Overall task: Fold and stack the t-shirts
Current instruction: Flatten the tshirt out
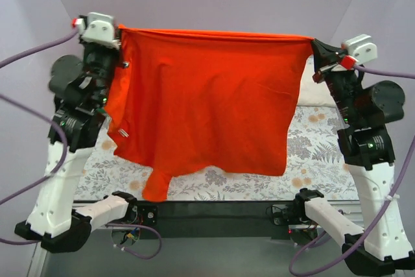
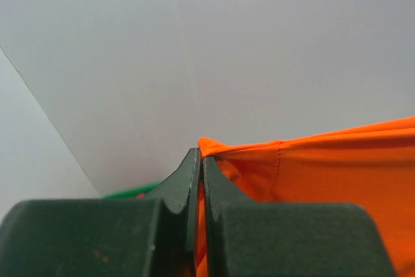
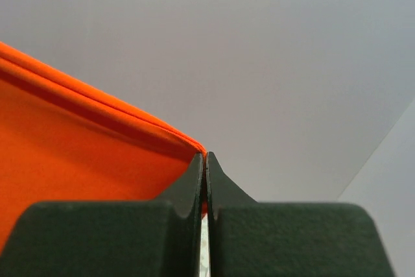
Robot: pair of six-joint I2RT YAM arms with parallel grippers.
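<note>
Pale lilac walls close in a table covered by a grey floral cloth [image 1: 318,154]. Above it the orange-red t-shirt [image 1: 201,102] hangs spread out in the air between the two raised arms. Its top edge is pulled into a nearly straight, taut line running left to right, so the widest stretch lies side to side, and the rest of the fabric drops towards the cloth.

The left gripper [image 1: 118,30] has its fingers pressed together on the top left corner of the shirt, and the wrist view shows a stitched edge leading away from the fingertips. The right gripper [image 1: 314,47] pinches the top right corner in the same way, with a folded edge of orange fabric running into its closed tips.

The bottom edge is uneven, and a narrow sleeve-like flap [image 1: 155,186] dangles lowest at the left. Whether it touches the cloth cannot be told. A sliver of something green [image 2: 130,192] shows beside the left fingers.
</note>
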